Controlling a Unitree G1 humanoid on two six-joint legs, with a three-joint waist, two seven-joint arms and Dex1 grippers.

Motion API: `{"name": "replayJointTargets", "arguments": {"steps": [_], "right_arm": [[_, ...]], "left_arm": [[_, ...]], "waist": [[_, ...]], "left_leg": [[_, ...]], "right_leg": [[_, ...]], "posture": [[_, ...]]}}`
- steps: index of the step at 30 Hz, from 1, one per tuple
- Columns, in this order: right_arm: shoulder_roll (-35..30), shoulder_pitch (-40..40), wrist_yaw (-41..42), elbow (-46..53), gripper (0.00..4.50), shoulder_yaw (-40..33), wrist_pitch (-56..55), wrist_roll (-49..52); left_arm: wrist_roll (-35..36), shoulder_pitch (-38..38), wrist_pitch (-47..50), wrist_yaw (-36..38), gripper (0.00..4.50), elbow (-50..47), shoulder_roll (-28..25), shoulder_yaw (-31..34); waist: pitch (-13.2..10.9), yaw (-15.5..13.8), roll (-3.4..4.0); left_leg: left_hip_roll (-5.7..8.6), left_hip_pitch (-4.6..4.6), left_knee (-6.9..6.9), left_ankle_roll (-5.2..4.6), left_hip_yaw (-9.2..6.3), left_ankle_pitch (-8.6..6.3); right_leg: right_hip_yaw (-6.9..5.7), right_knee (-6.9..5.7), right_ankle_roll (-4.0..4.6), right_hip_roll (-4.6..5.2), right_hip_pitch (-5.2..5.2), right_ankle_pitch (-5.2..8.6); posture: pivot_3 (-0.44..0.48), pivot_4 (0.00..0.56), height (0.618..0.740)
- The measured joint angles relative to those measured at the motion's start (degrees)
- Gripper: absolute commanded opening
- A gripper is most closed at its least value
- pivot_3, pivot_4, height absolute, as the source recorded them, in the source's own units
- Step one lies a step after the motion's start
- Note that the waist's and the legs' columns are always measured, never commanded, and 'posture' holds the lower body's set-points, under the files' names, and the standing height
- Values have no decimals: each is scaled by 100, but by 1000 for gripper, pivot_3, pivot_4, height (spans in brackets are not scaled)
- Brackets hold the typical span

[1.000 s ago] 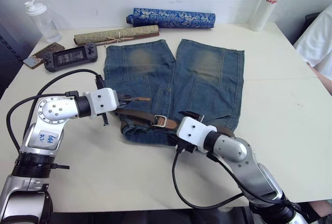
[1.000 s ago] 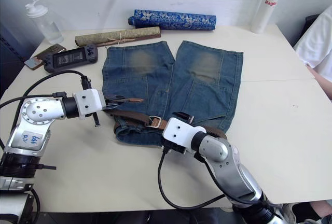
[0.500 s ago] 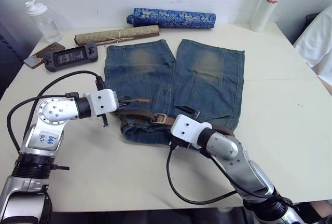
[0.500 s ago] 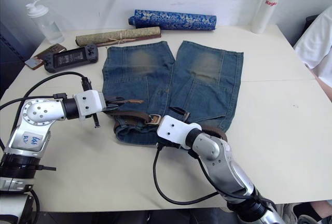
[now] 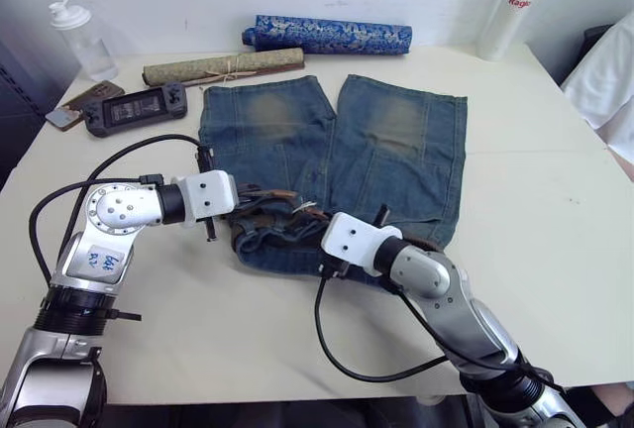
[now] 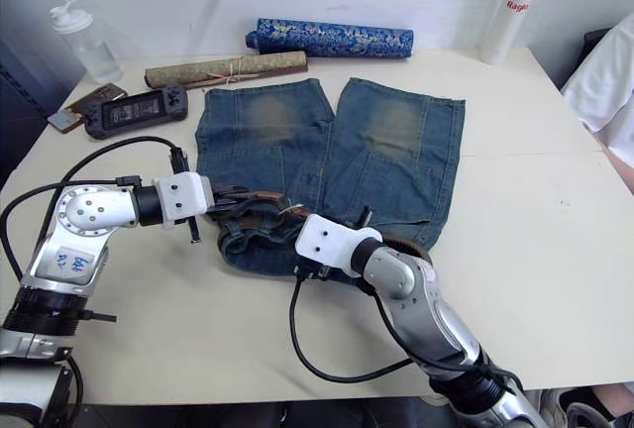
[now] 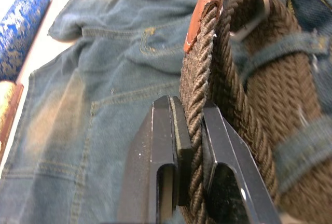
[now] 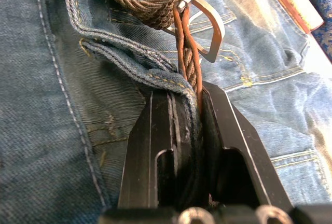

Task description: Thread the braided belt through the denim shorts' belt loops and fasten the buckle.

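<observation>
White table [image 5: 555, 200], denim shorts [image 5: 396, 151] spread flat. My left gripper [image 7: 191, 146] clamps the braided belt [image 7: 207, 105]; my right gripper [image 8: 187, 115] pinches belt and waistband near the buckle [image 8: 199, 22].

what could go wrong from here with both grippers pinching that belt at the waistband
1. The left gripper pinches the braided belt edge-on just short of its tan tip, so the weave may slip out under a pull.
2. The right gripper has clamped a fold of the denim shorts with the belt beside the buckle, so pulling could bunch the waistband further.
3. With the waistband crumpled, the belt loops may twist and snag the strap.
</observation>
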State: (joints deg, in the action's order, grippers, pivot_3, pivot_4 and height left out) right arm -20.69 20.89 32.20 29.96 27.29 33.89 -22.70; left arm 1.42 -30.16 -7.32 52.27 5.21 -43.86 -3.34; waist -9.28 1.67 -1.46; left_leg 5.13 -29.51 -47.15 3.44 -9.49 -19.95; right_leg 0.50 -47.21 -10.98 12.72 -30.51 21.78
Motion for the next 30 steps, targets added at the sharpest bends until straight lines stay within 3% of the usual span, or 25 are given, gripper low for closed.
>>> {"name": "replayJointTargets", "arguments": {"steps": [10,30], "right_arm": [[-426,626,476,-503,24,221,-757,-109],[-281,715,644,-791,24,247,-1256,-328]], "left_arm": [[-93,-175,-92,378,0,251,-42,-188],[-223,-389,-88,883,0,478,-393,-263]], "waist": [[0,10,0],[0,15,0]], "left_leg": [[0,0,-1,0,1,0],[-1,0,-3,0,-3,0]], "right_leg": [[0,-1,1,-1,-1,1],[0,-31,14,-3,-11,14]], "posture": [[0,150,637],[0,150,637]]}}
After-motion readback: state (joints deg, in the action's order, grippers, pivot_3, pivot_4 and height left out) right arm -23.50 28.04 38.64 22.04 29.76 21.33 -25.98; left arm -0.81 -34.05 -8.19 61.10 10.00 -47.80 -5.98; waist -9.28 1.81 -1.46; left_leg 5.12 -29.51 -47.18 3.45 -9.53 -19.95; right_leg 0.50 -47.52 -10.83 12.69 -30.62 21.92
